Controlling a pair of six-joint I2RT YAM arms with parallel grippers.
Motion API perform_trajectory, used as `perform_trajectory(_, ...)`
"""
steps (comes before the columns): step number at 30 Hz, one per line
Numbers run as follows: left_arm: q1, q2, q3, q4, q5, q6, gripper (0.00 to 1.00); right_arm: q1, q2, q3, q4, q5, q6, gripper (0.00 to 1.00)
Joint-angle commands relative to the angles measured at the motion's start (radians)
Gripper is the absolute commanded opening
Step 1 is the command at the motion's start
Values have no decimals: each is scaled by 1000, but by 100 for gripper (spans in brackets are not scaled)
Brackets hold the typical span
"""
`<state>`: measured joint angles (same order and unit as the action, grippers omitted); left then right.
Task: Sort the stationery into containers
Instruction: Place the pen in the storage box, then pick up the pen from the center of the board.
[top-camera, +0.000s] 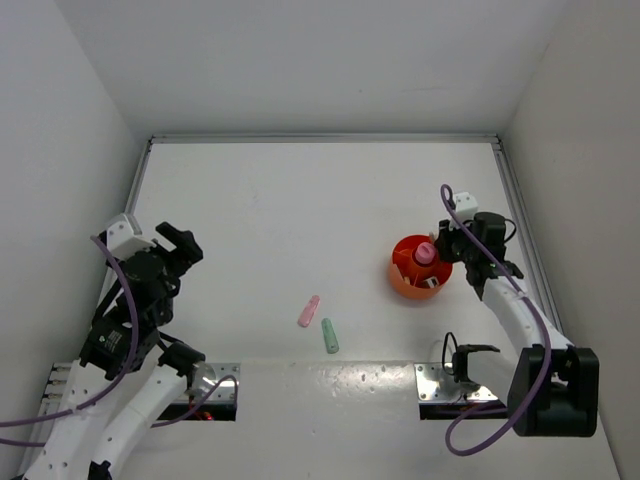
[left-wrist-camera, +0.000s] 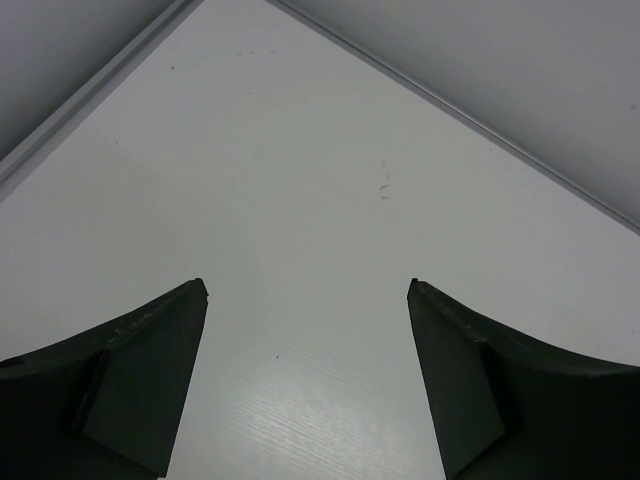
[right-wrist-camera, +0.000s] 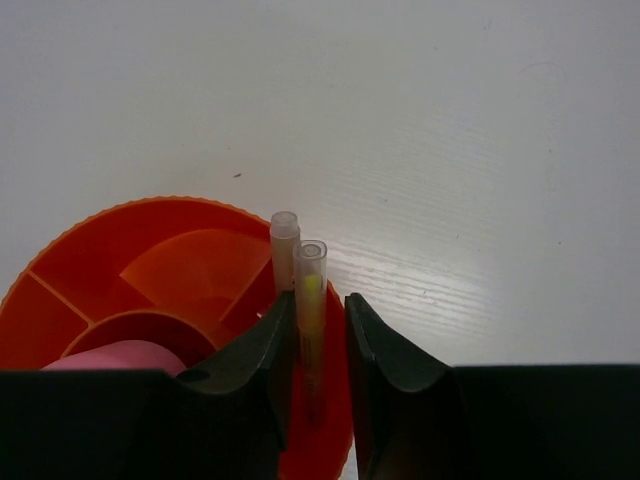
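R gripper (right-wrist-camera: 318, 296): jaws only slightly apart, straddling one of two thin clear plastic sticks, the one with a yellow core (right-wrist-camera: 311, 280); the other is plain (right-wrist-camera: 284, 232). The sticks stand upright and side by side. One finger (right-wrist-camera: 262, 350) sits against the yellow-core stick. On the other side there's a visible gap btw the yellow-core stick and the other finger (right-wrist-camera: 385, 365), so it looks let go, not clamped. The plain stick's lower end is hidden behind that first finger.

The sticks sit at the outer wall of the round orange-red plastic tub (right-wrist-camera: 90, 260), the one w/ a central hub and dividers. Can't tell if they're inside a compartment or right on the rim. A pink-capped tube (right-wrist-camera: 120, 355) stands in the hub.

Top view: the tub (top-camera: 398, 280) is close to the right edge of the white table (top-camera: 300, 200), abt mid-depth, w/ the R gripper right over it. There's a small dark/white item in the tub, too small to ID.

Outside the tub, a pink stubby marker (top-camera: 309, 311) and a mint-green stubby marker (top-camera: 329, 336) lie near the table's near edge, roughly centre, just beside each other and not touching.

L gripper (left-wrist-camera: 308, 290): jaws spread wide, nothing btw them, bare tabletop below. It's raised by the table's left edge, well apart from the markers and the tub.
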<state>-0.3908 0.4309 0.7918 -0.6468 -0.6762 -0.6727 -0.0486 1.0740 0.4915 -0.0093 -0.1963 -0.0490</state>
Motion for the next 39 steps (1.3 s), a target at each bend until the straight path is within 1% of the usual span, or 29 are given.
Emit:
perform_trajectory(1, 12, 17, 3, 33, 15, 16, 87, -13, -17, 9, 19, -38, -18, 27)
perform_trajectory(5, 12, 17, 3, 33, 15, 16, 87, -31, -35, 9, 19, -49, -18, 33)
perform_trajectory(8, 12, 28, 3, 52, 38, 36, 87, -31, -69, 9, 9, -71, -28, 33)
perform_trajectory(9, 12, 28, -6, 61, 67, 45, 84, -31, -104, 9, 9, -71, -37, 33)
perform_trajectory(11, 12, 61, -19, 102, 127, 91, 62, -31, -129, 47, -21, -71, -37, 31)
perform_trajectory(12, 12, 81, -31, 120, 220, 111, 40, -31, -129, 67, -37, -71, -37, 30)
perform_trajectory(13, 12, 141, -31, 149, 277, 151, 32, -31, -129, 109, -73, -51, -28, 20)
perform_trajectory(14, 12, 184, -31, 159, 332, 169, 25, -31, -129, 134, -93, -28, -9, 11)
perform_trajectory(15, 0, 234, -31, 159, 454, 192, 18, -31, -129, 163, -113, 21, 0, 0)
perform_trajectory(16, -31, 290, -31, 171, 524, 217, 18, -31, -105, 223, -151, 38, 0, 0)
perform_trajectory(17, -52, 415, -20, 180, 596, 266, 18, -31, -88, 254, -179, 38, -8, 0)
perform_trajectory(18, -83, 487, 6, 180, 684, 287, 18, -31, -69, 319, -213, -16, -32, 3)
perform_trajectory(19, -144, 561, 29, 130, 696, 300, 32, -31, -30, 350, -281, -59, -55, 55)
perform_trajectory(20, -176, 630, 50, 110, 696, 300, 40, -31, -8, 384, -329, -200, -118, 88)
perform_trajectory(21, -209, 746, 90, 92, 681, 300, 48, -31, 13, 451, -381, -265, -144, 96)
perform_trajectory(22, -276, 791, 109, 78, 672, 300, 61, -31, 33, 484, -482, -338, -179, 98)
perform_trajectory(23, -310, 831, 125, 59, 662, 300, 67, -31, 47, 505, -495, -453, -195, 97)
perform_trajectory(24, -341, 867, 160, 49, 653, 300, 72, -31, 47, 506, -495, -494, -172, 87)
perform_trajectory(25, -394, 926, 178, 36, 620, 300, 80, -22, 47, 506, -479, -520, -160, 62)
perform_trajectory(26, -420, 953, 194, 27, 604, 289, 81, -13, 47, 506, -460, -520, -143, 8)
perform_trajectory(27, -442, 976, 220, 12, 587, 273, 82, -13, 47, 506, -439, -529, -93, 2)
perform_trajectory(28, -462, 996, 230, 12, 546, 260, 82, -13, 47, 495, -426, -543, -83, 2)
perform_trajectory(29, -492, 1028, 230, 3, 534, 251, 82, -13, 47, 480, -417, -543, -83, 7)
perform_trajectory(30, -505, 1045, 244, 3, 523, 233, 82, -13, 47, 470, -403, -543, -72, 9)
perform_trajectory(35, -591, 1163, 299, 13, 466, 203, 82, -27, 27, 441, -394, -534, -72, 11)
perform_trajectory(36, -591, 1208, 310, 13, 457, 203, 82, -27, 27, 441, -394, -534, -72, 11)
perform_trajectory(39, -603, 1285, 349, 13, 417, 182, 76, -27, 18, 432, -394, -534, -72, 11)
